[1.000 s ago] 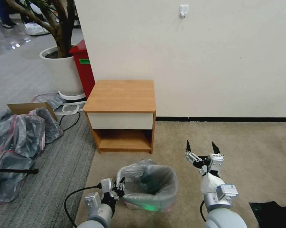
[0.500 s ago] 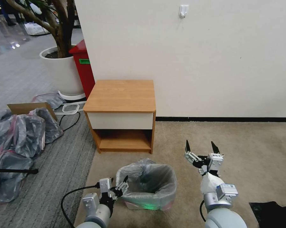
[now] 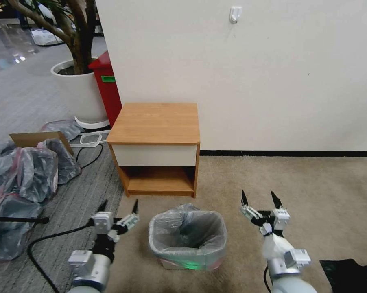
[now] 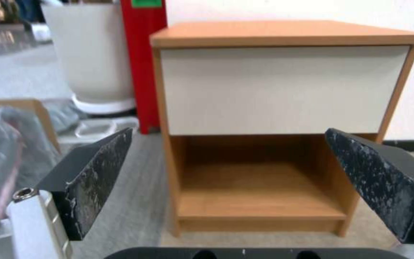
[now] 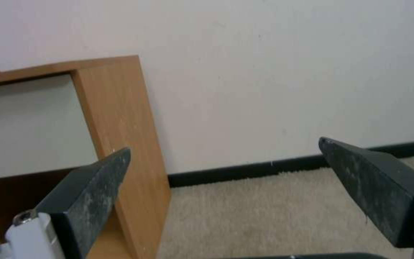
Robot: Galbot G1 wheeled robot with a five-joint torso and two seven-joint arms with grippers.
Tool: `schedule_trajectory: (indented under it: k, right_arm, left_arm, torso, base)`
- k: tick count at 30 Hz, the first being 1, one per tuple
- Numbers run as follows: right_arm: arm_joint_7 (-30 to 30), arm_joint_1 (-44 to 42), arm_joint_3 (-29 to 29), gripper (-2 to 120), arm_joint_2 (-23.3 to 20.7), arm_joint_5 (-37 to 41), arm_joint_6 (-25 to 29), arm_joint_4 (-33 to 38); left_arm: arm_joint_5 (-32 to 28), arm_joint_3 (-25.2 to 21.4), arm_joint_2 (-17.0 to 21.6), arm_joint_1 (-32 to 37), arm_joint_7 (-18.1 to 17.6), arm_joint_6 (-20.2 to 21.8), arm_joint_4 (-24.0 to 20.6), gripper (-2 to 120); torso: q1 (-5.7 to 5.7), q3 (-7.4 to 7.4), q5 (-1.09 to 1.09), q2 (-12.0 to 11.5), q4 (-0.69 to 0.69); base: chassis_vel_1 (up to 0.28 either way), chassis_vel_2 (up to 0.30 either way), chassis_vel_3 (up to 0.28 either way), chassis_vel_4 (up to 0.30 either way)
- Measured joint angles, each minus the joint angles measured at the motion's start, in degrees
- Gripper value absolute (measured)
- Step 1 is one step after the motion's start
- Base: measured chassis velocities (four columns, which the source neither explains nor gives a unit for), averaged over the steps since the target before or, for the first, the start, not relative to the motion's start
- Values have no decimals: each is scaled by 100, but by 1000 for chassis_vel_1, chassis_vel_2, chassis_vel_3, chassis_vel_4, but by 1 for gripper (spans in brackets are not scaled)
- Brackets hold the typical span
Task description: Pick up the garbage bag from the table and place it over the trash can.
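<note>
Grey crinkled plastic lines my one bin, both my grippers spread wide and empty.

One garbage bag (image 3: 187,232) sits draped over the single trash can (image 3: 179,263), its grey rim folded down outside, on beige carpet (image 3: 313,183) near a white wall (image 3: 273,73). At 12 o'clock from it stands one table (image 3: 157,122), light wood, white drawer, low shelf. My left gripper (image 3: 119,210) hangs at 9 o'clock from the bin, apart from it, fingers wide; my right gripper (image 3: 260,201) at 3 o'clock, equally wide. Farther out at 10 o'clock: a heap of grey bags (image 3: 25,175) with one cardboard box (image 3: 35,139) on grey carpet; at 11 o'clock one red bin (image 3: 107,87) and one white planter (image 3: 78,91).
</note>
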Motion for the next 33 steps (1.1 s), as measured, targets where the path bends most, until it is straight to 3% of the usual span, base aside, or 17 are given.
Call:
schedule_trajectory:
  k: [7, 10, 20, 33]
  right_arm:
    - [-396, -368, 208, 100, 237, -144, 60, 122]
    - [-440, -859, 424, 100, 395, -291, 151, 416]
    - [-506, -1520, 573, 100, 602, -530, 439, 911]
    - [-472, -1600, 564, 100, 633, -632, 416, 1013]
  left_arm:
    - [502, -359, -29, 153, 211, -91, -31, 100]
    - [722, -491, -126, 576, 275, -144, -253, 100]
    - [670, -895, -353, 1468, 384, -479, -486, 100]
    - [622, -971, -382, 1570, 432, -492, -557, 100]
  torso:
    - [0, 0, -2, 0, 0]
    - [0, 0, -1, 0, 0]
    - [0, 0, 0, 0, 1]
    - [0, 0, 0, 0, 0]
  base:
    - [0, 0, 0, 0]
    - [0, 0, 0, 0]
    - [0, 0, 0, 0]
    - [0, 0, 0, 0]
